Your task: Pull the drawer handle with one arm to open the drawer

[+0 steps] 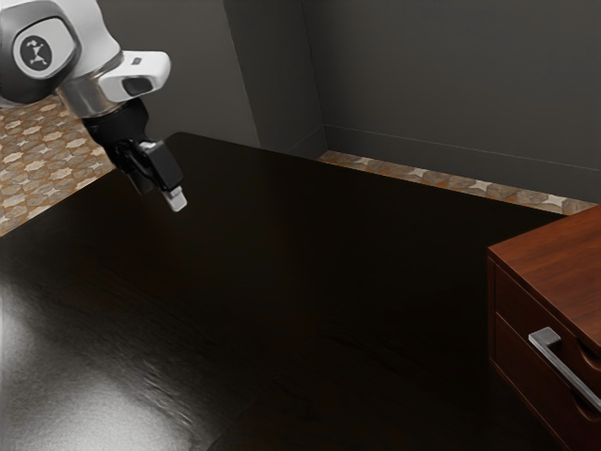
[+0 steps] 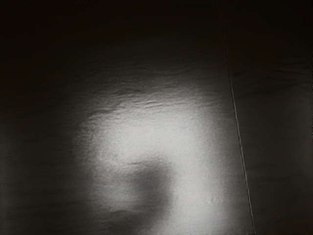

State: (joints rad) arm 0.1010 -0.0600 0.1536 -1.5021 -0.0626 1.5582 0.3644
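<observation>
My black two-finger gripper (image 1: 174, 197) is hanging in the air well apart from the reddish-brown wooden drawer cabinet (image 1: 554, 258), far off toward the exterior view's left of it and higher in that view. It is tilting, with its pale tip pointing down and toward the cabinet's side. I cannot tell how wide my jaws are standing, because the exterior view is catching them edge-on. Nothing is touching them.

Behind the gripper, my white and grey arm (image 1: 56, 47) is reaching in from the corner of the exterior view farthest from the cabinet.

Under me, the dark, glossy wooden table (image 1: 310, 282) is stretching all the way across to the cabinet. In the wrist view that same table (image 2: 49, 73) is showing a bright patch of glare (image 2: 146, 142), a soft dark shadow (image 2: 151, 181) lying inside the patch, and a thin straight seam (image 2: 237, 122) running beside it.

The cabinet is standing on the table at the exterior view's lower right edge. Its drawer front (image 1: 515, 305) is facing my side and is looking flush with the cabinet's face. The silver bar handle (image 1: 562, 362) is sitting on that front, standing a little proud of the wood.

Beyond the table, away from the cabinet, a patterned tile floor (image 1: 38, 160) and a plain grey wall (image 1: 451, 75) are showing.
</observation>
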